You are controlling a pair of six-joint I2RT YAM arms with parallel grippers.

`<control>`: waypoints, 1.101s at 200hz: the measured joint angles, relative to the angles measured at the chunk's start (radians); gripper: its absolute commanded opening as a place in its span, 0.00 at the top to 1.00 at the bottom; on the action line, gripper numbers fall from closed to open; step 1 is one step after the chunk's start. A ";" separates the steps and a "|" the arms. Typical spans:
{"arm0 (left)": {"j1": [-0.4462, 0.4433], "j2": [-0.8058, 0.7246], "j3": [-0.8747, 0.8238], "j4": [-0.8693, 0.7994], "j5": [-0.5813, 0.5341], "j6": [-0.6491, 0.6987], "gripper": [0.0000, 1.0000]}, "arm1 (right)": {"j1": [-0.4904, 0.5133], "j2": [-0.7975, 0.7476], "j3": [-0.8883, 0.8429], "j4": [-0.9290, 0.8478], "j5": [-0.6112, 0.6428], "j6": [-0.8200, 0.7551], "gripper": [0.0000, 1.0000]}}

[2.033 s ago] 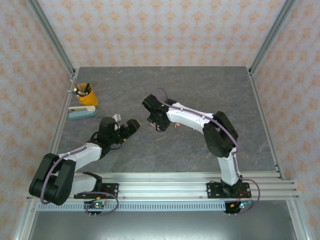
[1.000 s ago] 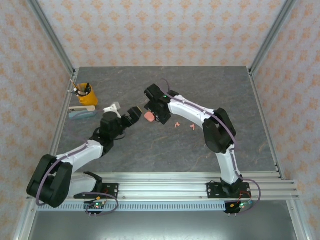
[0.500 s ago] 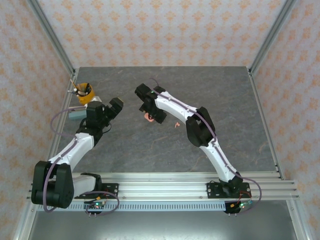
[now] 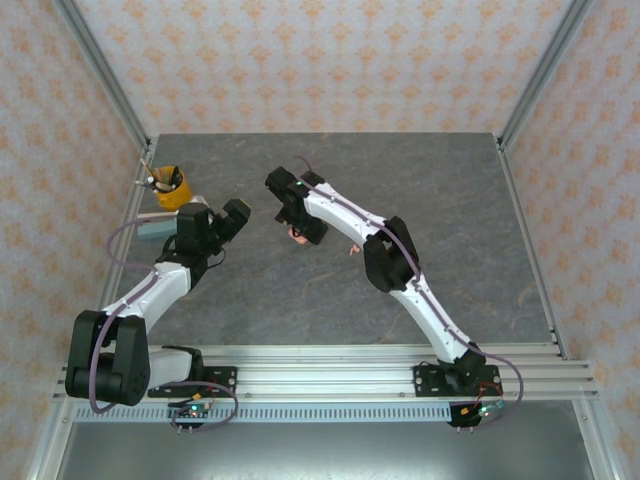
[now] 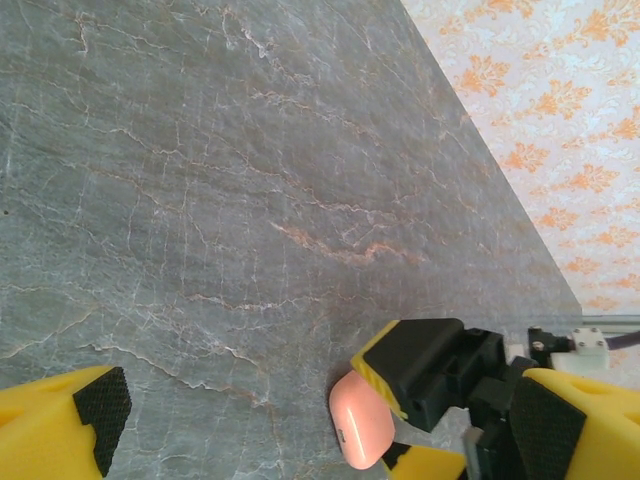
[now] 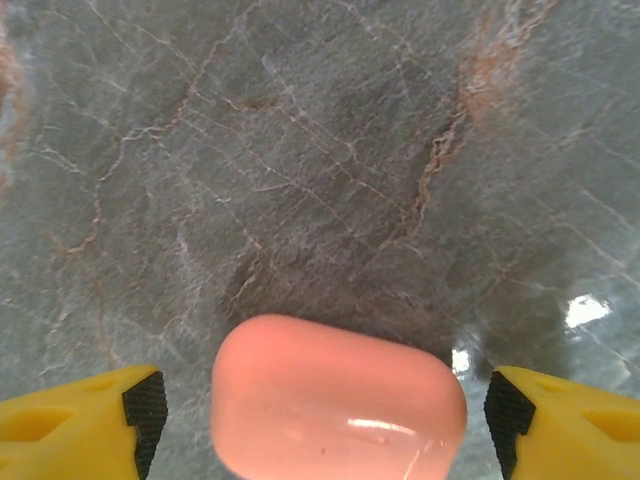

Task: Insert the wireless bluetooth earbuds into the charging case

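A closed coral-pink charging case [image 6: 335, 405] lies flat on the grey stone table [image 4: 440, 190]. My right gripper [image 6: 325, 410] is open and straddles the case, with a thin gap between the case and each black pad [image 6: 145, 410]. From above, the right gripper [image 4: 300, 225] sits left of centre over the case [image 4: 296, 235]. My left gripper [image 4: 228, 215] is open and empty, a short way left of the case. In the left wrist view the left gripper [image 5: 322, 415] faces the case [image 5: 361, 430] and the right gripper's fingers [image 5: 430, 375]. One pink earbud [image 4: 350, 250] lies right of the case.
A yellow cup [image 4: 170, 187] with pens stands at the table's back left corner, with a pale blue flat object [image 4: 150, 229] in front of it. Metal frame posts [image 4: 120, 250] edge the table on the left and right. Bare tabletop lies to the right and rear.
My left gripper has swung left and back, away from the case and toward the cup. My right gripper has reached further left over the pink case, which has moved a little left and back too.
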 measured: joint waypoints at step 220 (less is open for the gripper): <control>0.000 -0.083 -0.004 -0.037 0.027 0.000 0.00 | 0.188 -0.422 -0.743 0.143 -0.008 -0.215 0.28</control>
